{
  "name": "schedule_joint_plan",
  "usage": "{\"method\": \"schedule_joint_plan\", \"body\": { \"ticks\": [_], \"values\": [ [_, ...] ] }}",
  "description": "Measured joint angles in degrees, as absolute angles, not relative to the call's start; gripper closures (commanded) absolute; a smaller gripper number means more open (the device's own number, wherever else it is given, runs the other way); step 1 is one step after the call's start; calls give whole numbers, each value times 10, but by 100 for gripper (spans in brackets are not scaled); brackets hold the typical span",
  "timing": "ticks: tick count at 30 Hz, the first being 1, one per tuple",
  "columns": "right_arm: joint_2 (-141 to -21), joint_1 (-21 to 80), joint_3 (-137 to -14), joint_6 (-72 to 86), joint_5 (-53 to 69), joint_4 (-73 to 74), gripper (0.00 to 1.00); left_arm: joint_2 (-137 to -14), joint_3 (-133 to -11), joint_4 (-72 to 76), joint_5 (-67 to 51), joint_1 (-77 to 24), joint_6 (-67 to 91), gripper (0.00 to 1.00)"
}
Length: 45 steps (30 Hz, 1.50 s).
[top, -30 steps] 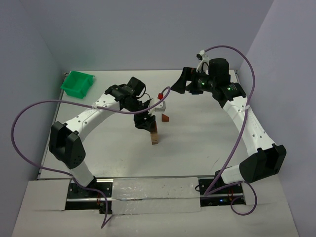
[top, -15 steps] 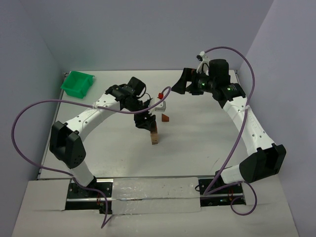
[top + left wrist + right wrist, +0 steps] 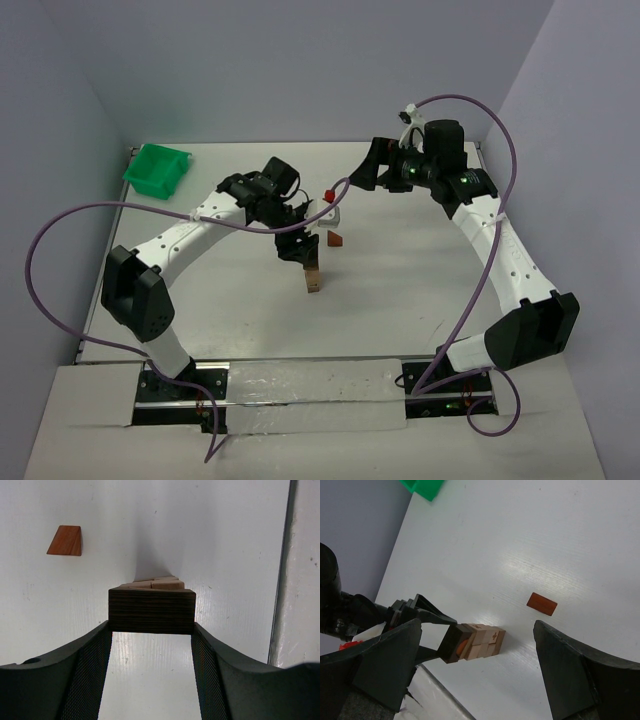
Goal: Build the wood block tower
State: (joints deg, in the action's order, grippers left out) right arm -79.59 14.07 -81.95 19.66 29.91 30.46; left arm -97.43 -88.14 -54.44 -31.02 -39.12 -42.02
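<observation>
Since the left pincer (image 3: 298,250) is clenched on both ends of the dark block (image 3: 151,611), and that block seems to sit on top of the tower (image 3: 314,277), the step in hand looks like the let-go. To do it well:

- Check first that the dark block lies square over the tan blocks (image 3: 159,584) below, w/ no overhang to one side.
- Part both jaws evenly, so neither side shoves the block.
- Lift straight up, no sideways drag. A stack this narrow prob. tips at a light nudge.

The right pincer (image 3: 368,172) gapes wide, grasping nothing. It hangs well apart from the stack, toward the far right of the tabletop (image 3: 400,290), and has no part in this step.

Looks: the tower is a slim upright stack, light tan pieces below and the dark striped block as cap. In the left wrist view the cap is wider than the tan tops behind it. A reddish bit shows just under the cap in the right wrist view; can't tell its shape.

Position: the tower stands about mid tabletop. A reddish-brown wedge (image 3: 65,540) lies near it but apart, on the far side. A green bin (image 3: 157,168) sits at the far left corner.
</observation>
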Motion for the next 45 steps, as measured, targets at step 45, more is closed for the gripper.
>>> {"method": "schedule_joint_plan", "body": {
  "ticks": [45],
  "values": [
    [-796,136,-810,201,311,301,0,-958,-860,-527,-286,-393,-413,61]
  ]
}}
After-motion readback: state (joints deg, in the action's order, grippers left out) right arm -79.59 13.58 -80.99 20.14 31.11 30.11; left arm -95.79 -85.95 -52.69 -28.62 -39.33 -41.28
